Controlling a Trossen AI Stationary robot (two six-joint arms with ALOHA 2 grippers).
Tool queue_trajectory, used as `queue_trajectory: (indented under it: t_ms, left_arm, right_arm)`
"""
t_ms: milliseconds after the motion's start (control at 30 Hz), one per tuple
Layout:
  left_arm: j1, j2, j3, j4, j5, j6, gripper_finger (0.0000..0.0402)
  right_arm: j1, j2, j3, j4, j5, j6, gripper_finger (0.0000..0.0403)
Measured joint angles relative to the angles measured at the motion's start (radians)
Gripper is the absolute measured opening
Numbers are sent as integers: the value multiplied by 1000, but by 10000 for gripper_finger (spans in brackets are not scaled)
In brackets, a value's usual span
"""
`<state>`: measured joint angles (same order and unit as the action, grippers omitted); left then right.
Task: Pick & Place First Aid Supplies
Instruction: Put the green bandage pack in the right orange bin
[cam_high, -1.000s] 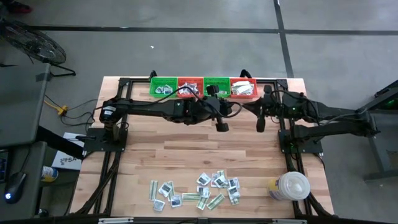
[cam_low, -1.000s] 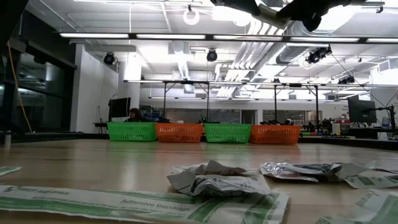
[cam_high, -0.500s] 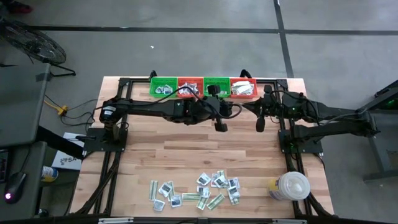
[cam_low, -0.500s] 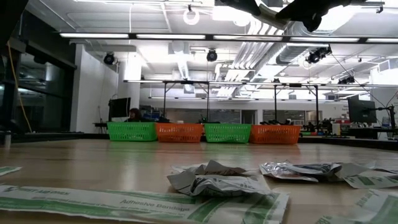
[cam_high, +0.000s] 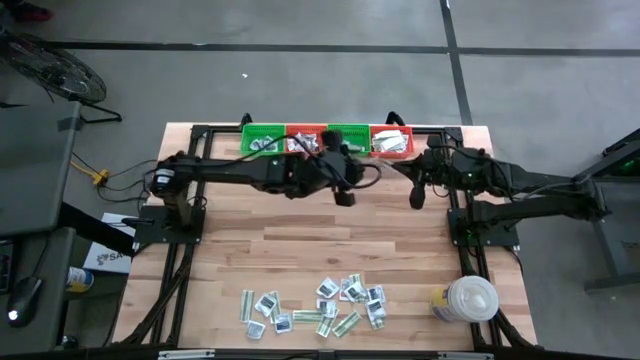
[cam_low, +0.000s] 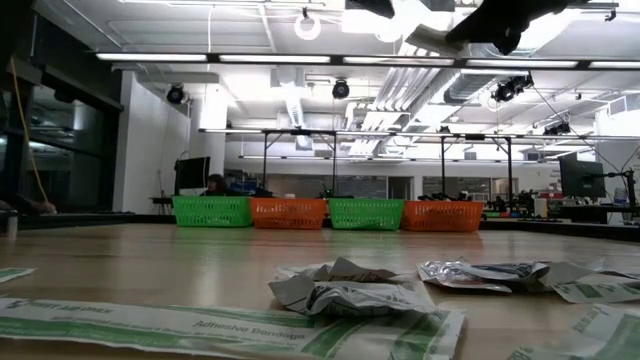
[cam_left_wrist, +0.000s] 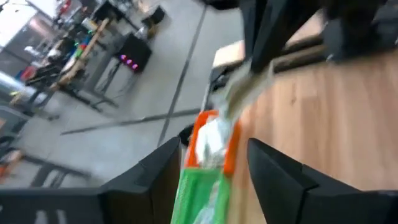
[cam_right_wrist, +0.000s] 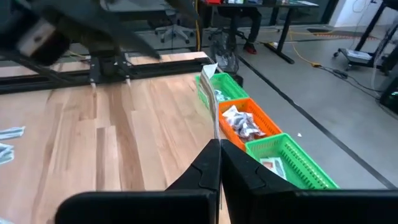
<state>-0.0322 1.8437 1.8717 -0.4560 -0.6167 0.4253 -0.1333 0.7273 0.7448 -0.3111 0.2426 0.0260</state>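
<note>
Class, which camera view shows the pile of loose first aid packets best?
The high view: it shows the whole pile of packets spread on the table's near part. The low view shows only the nearest few edge-on; the right wrist view catches two at its edge; the left wrist view none.

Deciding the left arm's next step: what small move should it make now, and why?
Probably draw back to the left, away from the right gripper, which now holds a packet. The left gripper hangs with its fingers open and empty over the baskets, and many packets lie at the table's near edge.
</note>
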Motion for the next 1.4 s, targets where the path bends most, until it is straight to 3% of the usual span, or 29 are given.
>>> queue_trajectory:
  t_ms: [267,533,733,900,1067,1233,1400]
  left_arm:
    - [22,-94,0,-307,-100,-7,181]
    - [89,-135,-5,-638,-108,-88,182]
    - [142,-187,-141,-567,-69,-89,182]
    - [198,-274,-359,-362,52,-58,182]
    - [285,-374,-599,-101,247,-31,182]
    - [390,-448,-763,90,507,-5,182]
    - [503,-470,-851,243,780,23,182]
  right_arm:
    - [-110,43,104,-122,-47,-43,0]
    - [-268,221,258,-355,-63,-215,0]
    - [-383,365,271,-391,-92,-289,0]
    - [-478,459,271,-372,-164,-330,0]
    - [-573,520,271,-358,-251,-367,0]
    - [-670,559,271,-353,-332,-379,0]
    - [-739,608,272,-296,-361,-387,0]
